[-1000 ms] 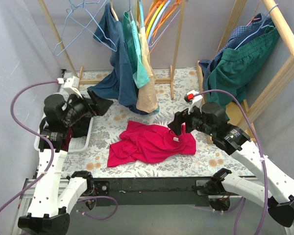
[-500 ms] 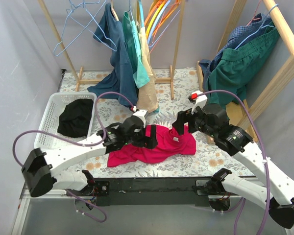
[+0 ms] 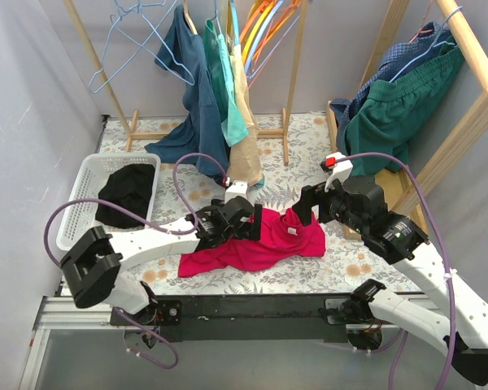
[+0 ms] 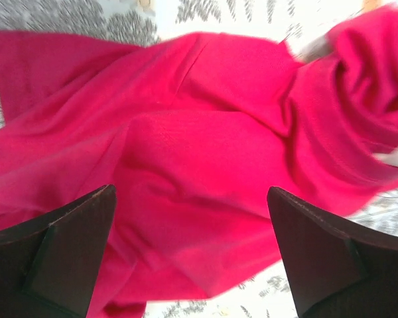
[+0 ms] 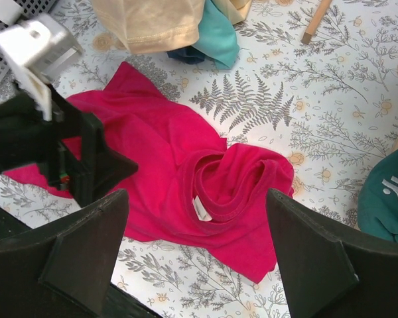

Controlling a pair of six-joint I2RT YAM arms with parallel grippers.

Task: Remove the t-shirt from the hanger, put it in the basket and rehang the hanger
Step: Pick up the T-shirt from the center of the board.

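While we are hovering the left pincer (image 4: 191,192) low over the red t-shirt (image 3: 260,248), its fingers are standing wide apart, with cloth directly beneath and between them and nothing clamped. The right pincer (image 5: 196,193) is hanging higher, likewise spread and empty, with the collar (image 5: 219,173) just below it. The shirt is lying crumpled on the table (image 3: 366,264) with no hanger showing in it, so we are judging the removal done. Next we are needing to descend and pinch a fold.
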